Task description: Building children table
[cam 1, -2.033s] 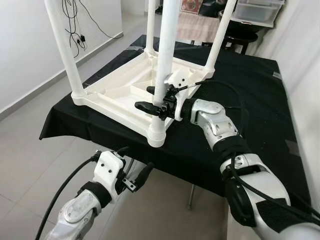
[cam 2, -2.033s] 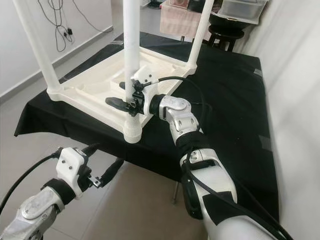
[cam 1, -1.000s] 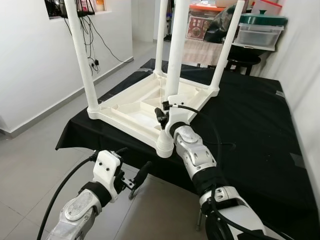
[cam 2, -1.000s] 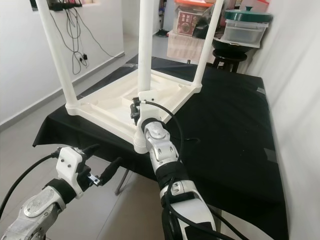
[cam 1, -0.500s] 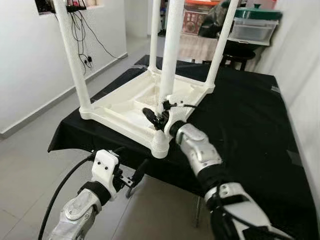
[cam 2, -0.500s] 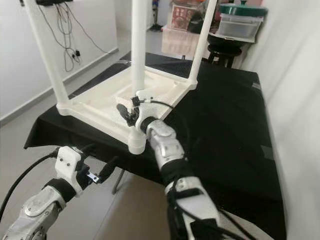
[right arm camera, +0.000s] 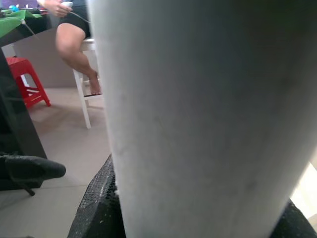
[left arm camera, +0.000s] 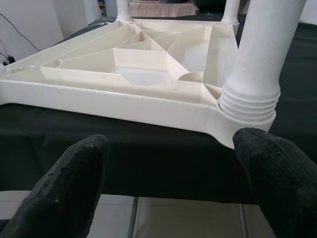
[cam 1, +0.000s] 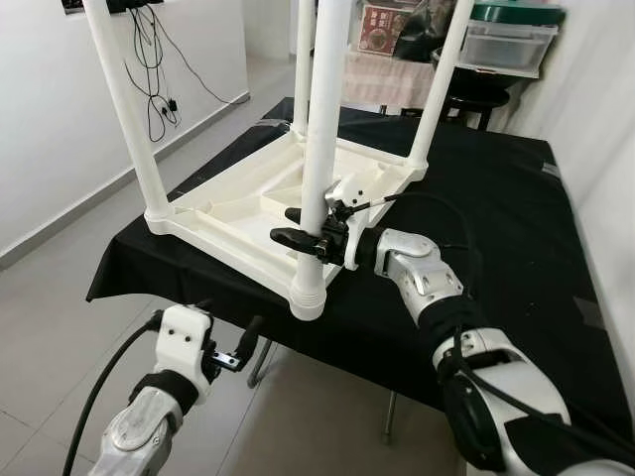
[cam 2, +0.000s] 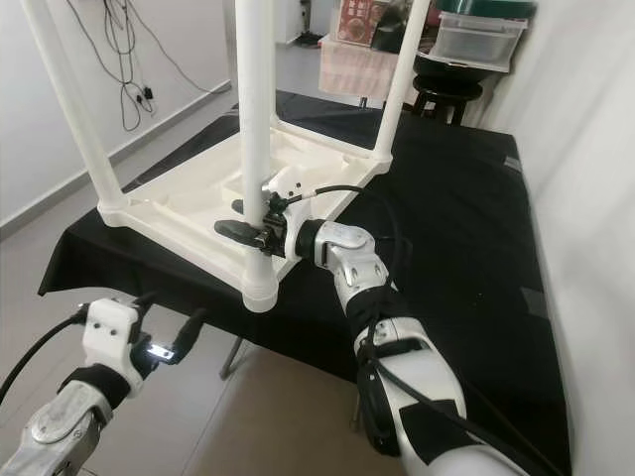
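Your right gripper point(cam 1: 298, 226) pinches the near leg point(cam 1: 319, 129) of the upturned white table point(cam 1: 238, 203), which sits at 11 o'clock on the black tabletop point(cam 1: 496, 208). Your left gripper point(left arm camera: 168, 183) hangs spread below the edge at 7 o'clock.

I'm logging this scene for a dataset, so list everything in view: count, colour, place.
Children's table: one, white, upside down on the black cloth.
Legs: four, white, upright in its corners; near leg in front.
Black cloth: one, over the big table.
Cables: several, black, on the left wall.
Storage box: one, clear with green lid, far back.
Stools: three, one white with a person sitting on it, one red, one black.
Right gripper: black fingers around the near leg.
Left gripper: open, low before the table edge.
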Controlling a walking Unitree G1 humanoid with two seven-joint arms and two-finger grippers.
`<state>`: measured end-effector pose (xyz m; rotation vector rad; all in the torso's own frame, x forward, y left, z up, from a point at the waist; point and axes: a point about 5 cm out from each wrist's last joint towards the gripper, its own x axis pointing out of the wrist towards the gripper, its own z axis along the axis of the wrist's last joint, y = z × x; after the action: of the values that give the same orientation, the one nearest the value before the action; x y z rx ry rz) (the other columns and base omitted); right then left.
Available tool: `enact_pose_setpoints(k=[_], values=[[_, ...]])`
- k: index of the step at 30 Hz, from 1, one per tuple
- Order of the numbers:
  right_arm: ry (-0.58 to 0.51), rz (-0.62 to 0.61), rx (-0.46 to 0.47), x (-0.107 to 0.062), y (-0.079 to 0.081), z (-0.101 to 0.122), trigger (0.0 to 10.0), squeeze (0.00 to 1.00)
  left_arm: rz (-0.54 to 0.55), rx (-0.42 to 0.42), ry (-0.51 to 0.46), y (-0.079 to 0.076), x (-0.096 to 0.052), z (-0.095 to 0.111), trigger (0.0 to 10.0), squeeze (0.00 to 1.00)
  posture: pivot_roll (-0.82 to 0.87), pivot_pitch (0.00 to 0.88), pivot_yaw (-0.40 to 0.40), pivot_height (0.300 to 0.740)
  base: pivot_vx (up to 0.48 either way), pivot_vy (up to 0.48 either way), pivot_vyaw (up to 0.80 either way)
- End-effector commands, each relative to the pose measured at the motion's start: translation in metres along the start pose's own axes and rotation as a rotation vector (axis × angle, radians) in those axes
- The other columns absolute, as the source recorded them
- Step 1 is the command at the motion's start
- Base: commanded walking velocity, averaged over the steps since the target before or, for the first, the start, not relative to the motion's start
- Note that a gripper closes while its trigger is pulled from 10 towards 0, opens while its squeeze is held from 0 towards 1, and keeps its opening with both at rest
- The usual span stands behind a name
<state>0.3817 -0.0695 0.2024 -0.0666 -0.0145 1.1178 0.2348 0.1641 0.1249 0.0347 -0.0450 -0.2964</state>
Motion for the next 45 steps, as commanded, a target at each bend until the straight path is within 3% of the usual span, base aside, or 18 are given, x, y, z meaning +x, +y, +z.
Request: enact_pose_setpoints(k=[1, 9, 10, 13, 14, 17, 24, 25, 28, 29, 30, 33, 35, 36, 37, 38, 39, 45], values=[[-0.006, 0.058, 0.011, 0.004, 0.005, -0.002, 0.0, 0.0, 0.018, 0.009, 0.003, 0.001, -0.002, 0.0, 10.0, 0.0, 0.03, 0.0, -0.089, 0.74, 0.0, 0.0, 0.0], [0.04, -0.052, 0.009, -0.008, -0.006, -0.013, 0.0, 0.0, 0.02, 0.009, 0.004, 0.001, -0.003, 0.0, 10.0, 0.0, 0.02, 0.0, -0.081, 0.74, 0.0, 0.0, 0.0], [0.078, -0.136, 0.003, -0.01, -0.01, -0.018, 0.0, 0.0, 0.02, 0.01, 0.004, 0.001, -0.003, 0.0, 10.0, 0.0, 0.02, 0.0, -0.091, 0.74, 0.0, 0.0, 0.0], [0.282, -0.733, -0.001, -0.029, -0.027, -0.051, 0.0, 0.0, 0.025, 0.016, 0.004, 0.002, -0.004, 0.0, 10.0, 0.0, 0.02, 0.0, -0.098, 0.74, 0.0, 0.0, 0.0], [0.282, -0.733, -0.001, -0.029, -0.027, -0.051, 0.0, 0.0, 0.025, 0.016, 0.004, 0.002, -0.004, 0.0, 10.0, 0.0, 0.02, 0.0, -0.098, 0.74, 0.0, 0.0, 0.0], [0.194, -0.811, 0.13, -0.017, 0.025, -0.065, 0.0, 0.0, 0.036, 0.01, 0.004, 0.007, -0.002, 0.001, 10.0, 0.0, -0.01, 0.0, -0.053, 0.74, 0.0, 0.0, 0.0], [0.162, -0.799, 0.102, 0.003, 0.022, -0.059, 0.0, 0.0, 0.052, 0.009, 0.007, 0.012, 0.004, 0.001, 10.0, 0.0, 0.0, 0.0, -0.054, 0.74, 0.0, 0.0, 0.0], [0.136, -0.765, 0.088, 0.014, 0.017, -0.05, 10.0, 0.0, 0.063, 0.016, 0.007, 0.014, 0.005, 0.001, 10.0, 0.0, 0.0, 0.0, -0.059, 0.74, 0.0, 0.0, 0.0], [0.125, -0.76, 0.082, 0.018, 0.017, -0.046, 10.0, 0.0, 0.066, 0.016, 0.007, 0.014, 0.006, 0.001, 10.0, 0.0, 0.0, 0.0, -0.059, 0.74, 0.0, 0.0, 0.0], [0.099, -0.742, 0.101, 0.021, 0.016, -0.041, 10.0, 0.87, 0.07, 0.016, 0.006, 0.013, 0.005, 0.001, 10.0, 0.0, 0.01, 0.0, -0.063, 0.74, 0.0, 0.0, 0.0], [0.079, -0.712, 0.102, 0.023, 0.017, -0.034, 10.0, 1.0, 0.071, 0.016, 0.006, 0.013, 0.005, 0.001, 10.0, 0.0, 0.01, 0.0, -0.064, 0.74, 0.0, 0.0, 0.0], [0.047, -0.665, 0.125, 0.023, 0.016, -0.027, 10.0, 1.0, 0.068, 0.019, 0.007, 0.013, 0.005, 0.001, 10.0, 0.0, 0.01, 0.0, -0.064, 0.74, 0.0, 0.0, 0.0], [0.006, -0.543, 0.13, 0.025, 0.017, -0.018, 10.0, 1.0, 0.064, 0.02, 0.007, 0.012, 0.006, 0.001, 10.0, 0.0, 0.01, 0.0, -0.067, 0.74, 0.0, 0.0, 0.0], [-0.024, -0.401, 0.116, 0.024, 0.018, -0.011, 10.0, 0.0, 0.059, 0.02, 0.008, 0.011, 0.006, 0.001, 10.0, 0.0, 0.01, 0.0, -0.069, 0.74, 0.0, 0.0, 0.0], [-0.033, -0.257, 0.087, 0.022, 0.019, -0.007, 10.0, 0.0, 0.054, 0.019, 0.008, 0.01, 0.007, 0.001, 10.0, 0.0, 0.02, 0.0, -0.074, 0.74, 0.0, 0.0, 0.0], [-0.033, -0.257, 0.087, 0.022, 0.019, -0.007, 10.0, 0.0, 0.054, 0.019, 0.008, 0.01, 0.007, 0.001, 10.0, 0.0, 0.02, 0.0, -0.074, 0.74, 0.0, 0.0, 0.0], [-0.018, -0.142, 0.064, 0.019, 0.019, -0.008, 10.0, 0.0, 0.051, 0.017, 0.007, 0.01, 0.007, 0.001, 10.0, 0.0, 0.02, 0.0, -0.077, 0.74, 0.0, 0.0, 0.0], [0.029, -0.007, 0.011, 0.015, 0.017, -0.011, 10.0, 0.0, 0.046, 0.016, 0.007, 0.009, 0.007, 0.0, 10.0, 0.0, 0.03, 0.0, -0.083, 0.74, 0.0, 0.0, 0.0]])
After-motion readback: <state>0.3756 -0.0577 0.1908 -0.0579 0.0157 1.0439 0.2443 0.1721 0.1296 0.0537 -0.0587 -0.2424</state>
